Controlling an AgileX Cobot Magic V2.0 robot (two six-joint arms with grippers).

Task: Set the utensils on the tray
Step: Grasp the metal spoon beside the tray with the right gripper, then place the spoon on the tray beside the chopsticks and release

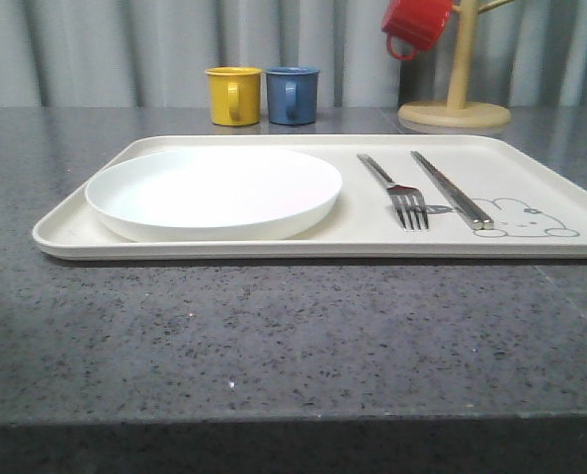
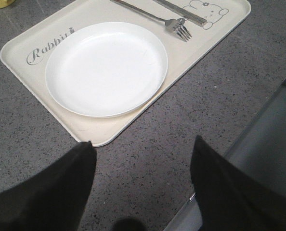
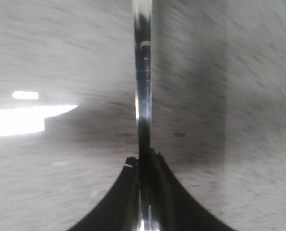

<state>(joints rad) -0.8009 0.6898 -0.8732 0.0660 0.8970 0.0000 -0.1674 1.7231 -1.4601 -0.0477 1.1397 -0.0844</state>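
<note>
The cream tray (image 1: 76,232) lies across the dark table. On its left part rests the round white plate (image 1: 214,188); on its right part lie the fork (image 1: 397,193) and the pair of chopsticks (image 1: 452,190), side by side. The left wrist view takes in the tray (image 2: 18,53), plate (image 2: 107,67), fork (image 2: 157,17) and chopsticks (image 2: 181,12). My left gripper (image 2: 143,154) is open over bare table just off the tray's near corner, holding nothing. My right gripper (image 3: 144,161) is shut on a slim shiny spoon handle (image 3: 143,72); the spoon's bowl is out of view and the background is blurred.
Behind the tray stand a yellow mug (image 1: 233,95) and a blue mug (image 1: 293,95). A red mug (image 1: 417,25) hangs on a wooden mug tree (image 1: 457,94) at the back right. The table's edge (image 2: 258,125) runs close beside my left gripper.
</note>
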